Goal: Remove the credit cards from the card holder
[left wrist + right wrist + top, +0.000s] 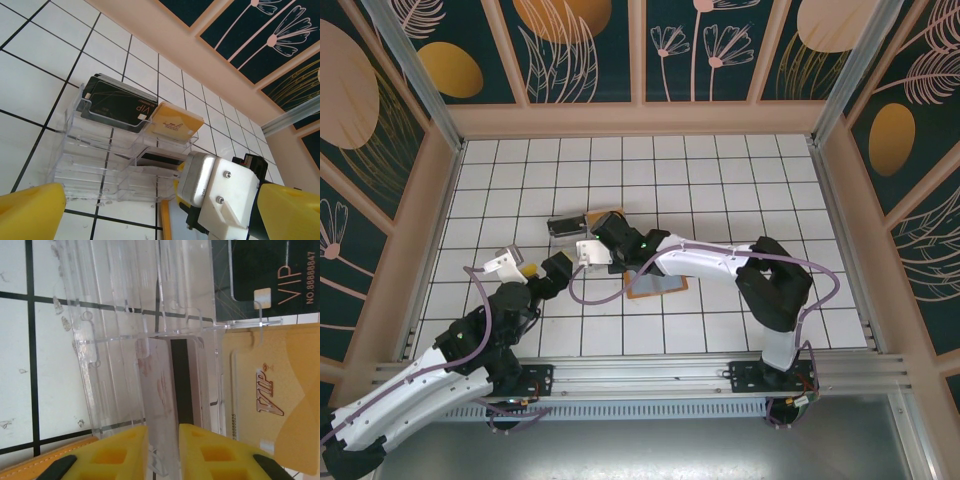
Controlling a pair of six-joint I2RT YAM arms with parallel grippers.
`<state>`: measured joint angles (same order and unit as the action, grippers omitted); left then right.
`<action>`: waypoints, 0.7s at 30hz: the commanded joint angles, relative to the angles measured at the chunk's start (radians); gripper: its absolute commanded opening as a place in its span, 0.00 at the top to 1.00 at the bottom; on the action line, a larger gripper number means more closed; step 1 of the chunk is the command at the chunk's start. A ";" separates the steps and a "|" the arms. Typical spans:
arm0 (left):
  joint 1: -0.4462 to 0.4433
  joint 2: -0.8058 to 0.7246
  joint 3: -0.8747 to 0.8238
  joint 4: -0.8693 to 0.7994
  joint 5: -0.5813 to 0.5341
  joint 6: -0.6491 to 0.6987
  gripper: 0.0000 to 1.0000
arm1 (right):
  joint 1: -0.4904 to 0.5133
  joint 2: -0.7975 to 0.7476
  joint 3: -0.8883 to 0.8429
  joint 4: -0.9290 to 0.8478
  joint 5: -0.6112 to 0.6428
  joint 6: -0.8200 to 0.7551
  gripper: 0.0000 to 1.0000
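The card holder lies open mid-table under the right arm, well apart from every wall, with bare white tiles open to its right and far side. Just beyond it stands one clear tray. The right gripper hangs over a tray slot, its fingers only narrowly parted either side of the near edge of a striped credit card leaning inside. The left gripper gapes wide, holding nothing, near the tray. The tray holds more than three cards: the striped one, a stack of black VIP cards and a gold VIP card.
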<state>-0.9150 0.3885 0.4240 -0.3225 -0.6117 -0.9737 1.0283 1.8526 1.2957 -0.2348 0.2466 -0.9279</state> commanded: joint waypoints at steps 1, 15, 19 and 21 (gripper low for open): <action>0.001 -0.004 -0.013 -0.003 0.004 -0.002 0.01 | -0.009 0.022 0.017 0.037 0.019 0.033 0.75; 0.001 0.005 -0.013 0.000 0.010 0.000 0.01 | -0.040 -0.022 0.013 0.088 0.043 0.093 0.73; 0.001 0.022 -0.009 0.012 0.025 0.006 0.01 | -0.046 -0.092 -0.049 0.129 0.039 0.165 0.73; 0.001 0.041 -0.007 0.021 0.039 0.011 0.01 | -0.050 -0.146 -0.091 0.157 0.043 0.225 0.72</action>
<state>-0.9150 0.4076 0.4213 -0.3122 -0.6022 -0.9730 0.9897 1.8175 1.2415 -0.1429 0.2726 -0.8112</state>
